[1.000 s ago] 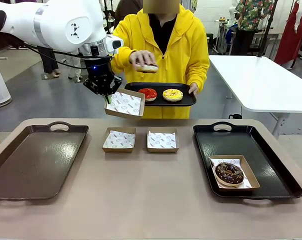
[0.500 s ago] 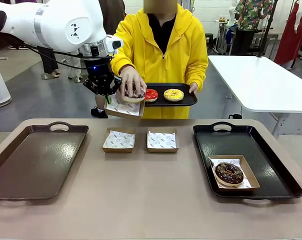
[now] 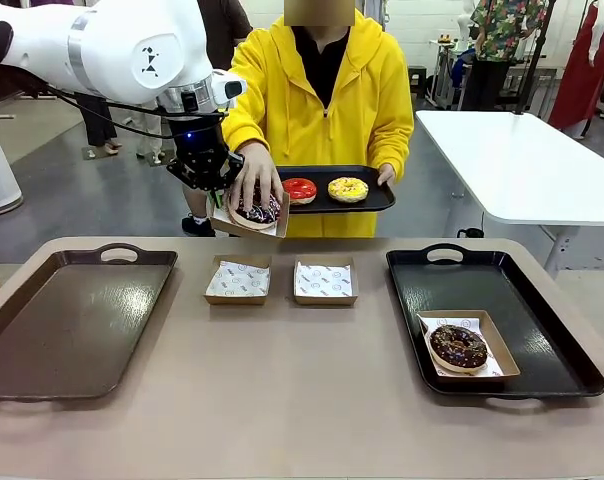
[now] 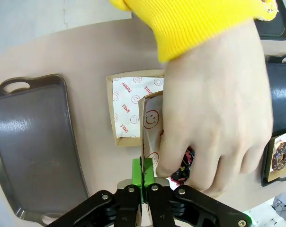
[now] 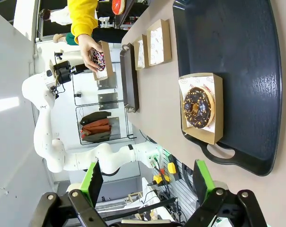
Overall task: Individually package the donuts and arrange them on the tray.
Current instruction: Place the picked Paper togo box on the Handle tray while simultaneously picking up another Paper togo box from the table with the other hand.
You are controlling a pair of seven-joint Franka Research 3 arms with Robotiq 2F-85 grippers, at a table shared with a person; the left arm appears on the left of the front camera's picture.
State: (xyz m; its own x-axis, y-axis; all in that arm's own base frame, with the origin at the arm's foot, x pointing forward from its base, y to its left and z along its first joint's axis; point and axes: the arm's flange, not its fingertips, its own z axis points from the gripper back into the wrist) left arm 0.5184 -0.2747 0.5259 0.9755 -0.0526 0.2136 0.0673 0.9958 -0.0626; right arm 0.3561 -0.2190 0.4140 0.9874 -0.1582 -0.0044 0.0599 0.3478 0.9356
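Note:
My left gripper (image 3: 218,196) is shut on the rim of a paper-lined cardboard box (image 3: 244,222), which it holds in the air above the table, near its far edge. A person's hand (image 3: 255,172) presses a dark striped donut (image 3: 259,211) into that box. In the left wrist view the green pads (image 4: 137,171) pinch the box wall (image 4: 151,117), and the hand (image 4: 218,118) covers most of the donut (image 4: 185,163). The person's small black tray (image 3: 367,202) carries a red donut (image 3: 300,188) and a yellow donut (image 3: 348,189). A boxed chocolate donut (image 3: 459,346) sits on the black tray (image 3: 442,290) at right. My right gripper (image 5: 147,184) is open, clear of that tray (image 5: 228,42).
Two empty lined boxes (image 3: 238,279) (image 3: 324,281) lie at the middle of the table's far side. A brown tray (image 3: 72,320) with nothing on it lies at left. A white table (image 3: 522,160) stands behind at right.
The person's hand carried the striped donut from above the small tray down into the box that my left gripper holds. Neither arm has moved.

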